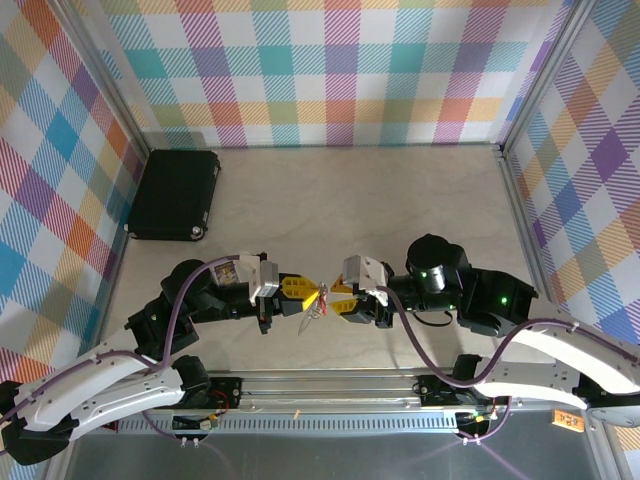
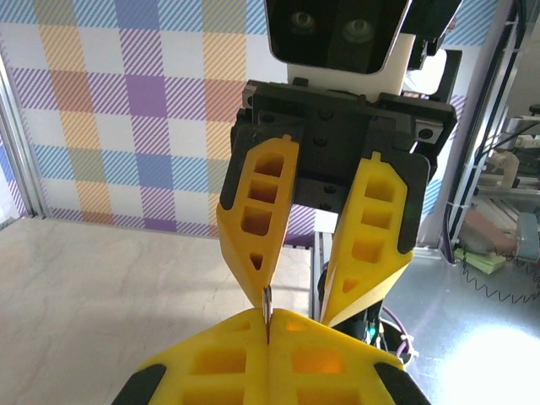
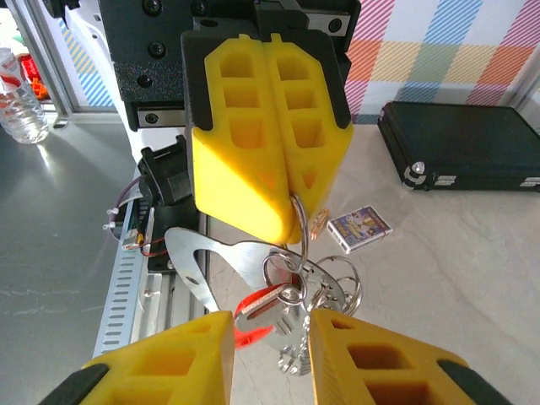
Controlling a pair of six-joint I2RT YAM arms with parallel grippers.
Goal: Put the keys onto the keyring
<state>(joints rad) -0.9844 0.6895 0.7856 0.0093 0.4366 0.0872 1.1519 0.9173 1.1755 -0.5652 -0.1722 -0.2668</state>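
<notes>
The keyring (image 3: 300,226) hangs in mid-air above the table's front middle. My left gripper (image 3: 291,196) is shut on its thin silver loop, which appears edge-on at the left gripper's (image 2: 268,325) closed tips. Below the loop dangle smaller rings and a flat silver piece (image 3: 202,253). The key (image 3: 250,305), with its red head and short silver blade, hangs in that bunch; I cannot tell whether it is threaded on. My right gripper (image 3: 270,329) stands open with the key and rings just beyond its fingertips. From above, the left gripper (image 1: 310,293) and right gripper (image 1: 336,297) meet tip to tip.
A black case (image 1: 175,193) lies at the back left of the table. A small card pack (image 3: 359,228) and a little orange item (image 3: 317,221) lie on the table behind the bunch. Checked walls close three sides, and a metal rail (image 1: 340,385) runs along the front.
</notes>
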